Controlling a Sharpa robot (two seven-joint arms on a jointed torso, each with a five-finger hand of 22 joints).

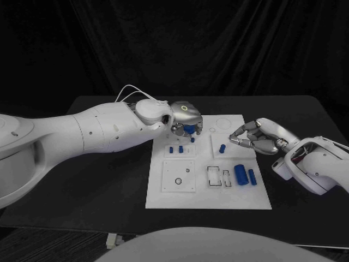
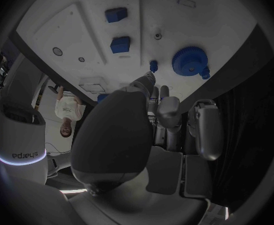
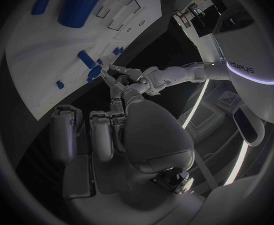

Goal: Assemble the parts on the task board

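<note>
Two robot hands are over the white board (image 1: 163, 199), which lies in the middle of the black counter (image 1: 88, 185). The left robot hand (image 1: 184, 121) hangs over the far left part of the board, and a blue part (image 1: 190, 129) shows just under it in the head view; I cannot tell from there if the fingers hold it. The right robot hand (image 1: 252, 138) is at the right edge of the board with its fingers curled in; whether something is between them I cannot tell.

On the board, two small blue pegs (image 1: 175, 149) stand in a raised square near the left robot hand. One small blue piece (image 1: 222, 147) lies before the right robot hand. Nearer the robot, a big blue cylinder (image 1: 241, 173) and a thin blue rod (image 1: 252, 176) lie side by side at the right. Beside them are empty rectangular slots (image 1: 214, 176), and a square plate with small holes (image 1: 178, 176) is at the left.

The left arm (image 1: 88, 131) covers the counter to the left of the board.

The left wrist view shows what the head view hides: a blue gear (image 2: 189, 60) lies on the board, with a small blue peg (image 2: 153, 65) just beside it and two blue blocks (image 2: 119, 44) further away. The fingers (image 2: 150, 82) point toward the peg, and nothing is seen between them.

The right wrist view shows its fingertips (image 3: 115, 75) well above the blue pieces (image 3: 90, 65) on the board, not touching them.
</note>
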